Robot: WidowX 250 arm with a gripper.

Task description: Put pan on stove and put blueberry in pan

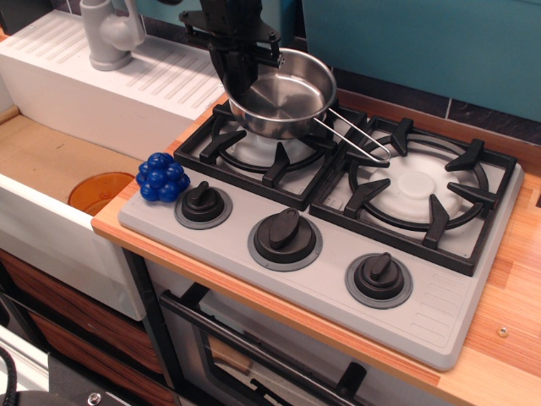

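The hand (239, 66) grips the pan (283, 93) by its far-left rim, fingers closed on the rim at about the pan's 10 o'clock; the exact fingertip contact is partly hidden by the hand's black body. The pan sits low over the left burner grate (270, 139) of the stove (338, 211), tilted slightly, and whether its base touches the grate cannot be told. Its two-wire handle (359, 139) runs out toward 4 o'clock, the long axis pointing across the gap between the grates, with the tip over the inner edge of the right burner grate (418, 186). The pan looks roughly centred on the left grate, maybe a little toward its back edge, so the placing step seems nearly done; the likely need is a short lowering and release. The relation that matters next: the blueberry (164, 178) lies at about 7 o'clock from the hand, well apart from the pan, on the bench (110, 222) edge just beside the stove's front-left corner and near the left knob (203, 203). It has no clear long axis, being a bumpy round cluster. An orange disc (93, 193) lies below it in the sink (51, 169), not part of the task. The blueberry is not yet touched.
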